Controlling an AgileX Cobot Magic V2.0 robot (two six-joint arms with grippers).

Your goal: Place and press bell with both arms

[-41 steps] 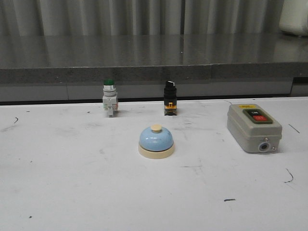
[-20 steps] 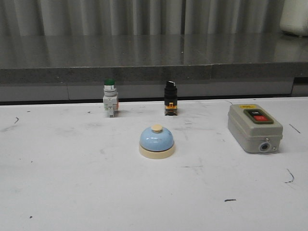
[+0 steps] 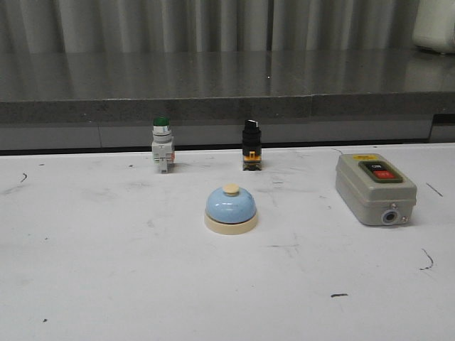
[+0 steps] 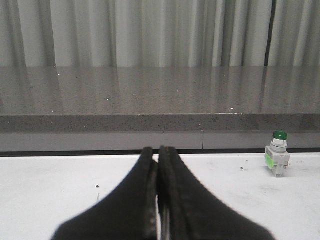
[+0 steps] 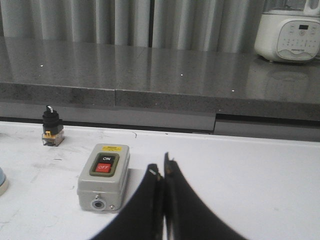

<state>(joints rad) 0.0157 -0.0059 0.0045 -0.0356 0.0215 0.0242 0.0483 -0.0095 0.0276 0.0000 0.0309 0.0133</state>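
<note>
The bell (image 3: 231, 209), light blue dome with cream base ring and cream knob, stands upright on the white table (image 3: 106, 284) near its middle in the front view. Its edge just shows in the right wrist view (image 5: 2, 181). Neither gripper shows in the front view. My left gripper (image 4: 158, 152) is shut and empty, well above the table, well off to the left of the bell. My right gripper (image 5: 162, 167) is shut and empty, well short of the grey switch box, to the right of the bell.
A grey switch box (image 3: 375, 187) with red and black buttons lies at the right, also in the right wrist view (image 5: 104, 176). A green-capped push button (image 3: 162, 144) and a black selector switch (image 3: 251, 145) stand behind the bell. A grey ledge (image 3: 213, 106) borders the table's far edge.
</note>
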